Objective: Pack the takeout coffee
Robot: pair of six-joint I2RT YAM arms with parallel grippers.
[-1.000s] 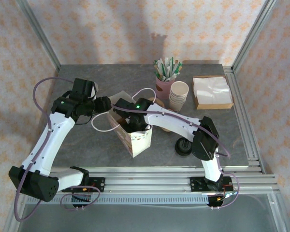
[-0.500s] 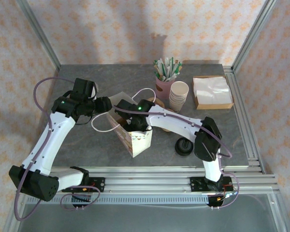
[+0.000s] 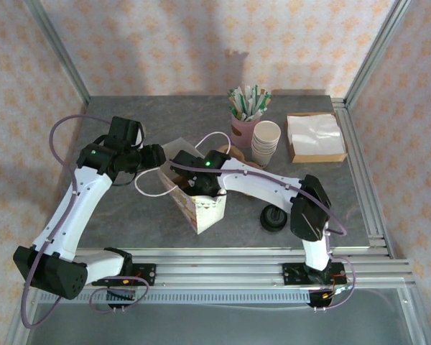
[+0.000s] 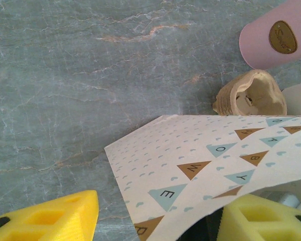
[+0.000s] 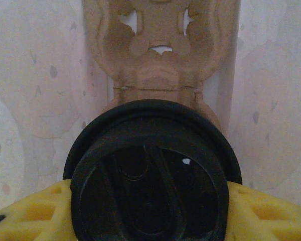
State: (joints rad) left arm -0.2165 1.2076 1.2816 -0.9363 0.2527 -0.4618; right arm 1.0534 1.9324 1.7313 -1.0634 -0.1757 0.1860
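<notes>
- One takeout coffee (image 5: 149,175): I see its round black lid from above, ridged across the middle, with the cup body hidden beneath. It sits down inside the paper bag (image 3: 208,210).
- The right gripper (image 5: 149,213) clasps it, one yellow finger against each side of the lid.
- One bag, white with little flags, stands upright mid-table.
- The left gripper (image 4: 155,221) has its jaws apart, with the bag's rim between them.
- Beyond the bag are one pink cup (image 3: 243,131) of sticks, one stack of cream cups (image 3: 266,142), one pulp carrier (image 4: 251,95) and one napkin tray (image 3: 316,138).
- One stack of black lids (image 3: 274,218) stands right of the bag.
</notes>
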